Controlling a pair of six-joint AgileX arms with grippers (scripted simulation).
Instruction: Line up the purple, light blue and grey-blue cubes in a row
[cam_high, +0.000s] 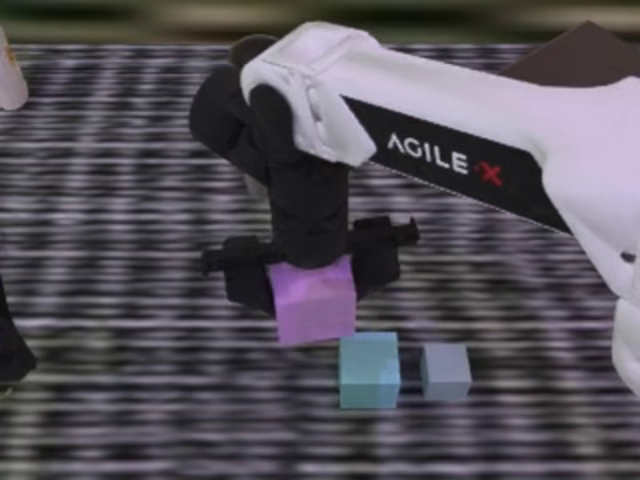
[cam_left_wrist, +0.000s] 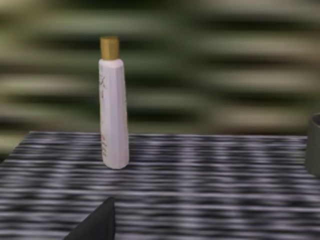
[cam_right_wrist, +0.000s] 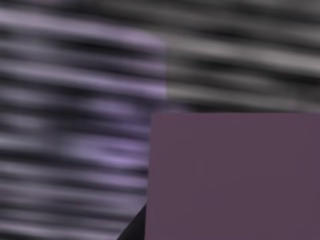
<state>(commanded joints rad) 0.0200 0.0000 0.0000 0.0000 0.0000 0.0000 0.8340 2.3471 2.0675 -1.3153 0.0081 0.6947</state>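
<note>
From above, your right arm's white link crosses nearest the lens, its gripper (cam_high: 312, 268) with fingers clamped on the large matte violet-pink cube (cam_high: 314, 300), just up-left of the mid-sized cyan cube (cam_high: 369, 370); the small slate grey-blue cube (cam_high: 445, 372) sits beside that. Your left wrist view shows a white gold-capped bottle (cam_left_wrist: 113, 105) on the striped tabletop (cam_left_wrist: 200, 175); the left arm is parked. Your right wrist view has purple filling its lower right. You're placing: lower it level with the row, then release.

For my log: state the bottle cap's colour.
Gold, on the white bottle; the left wrist view shows it best.
</note>
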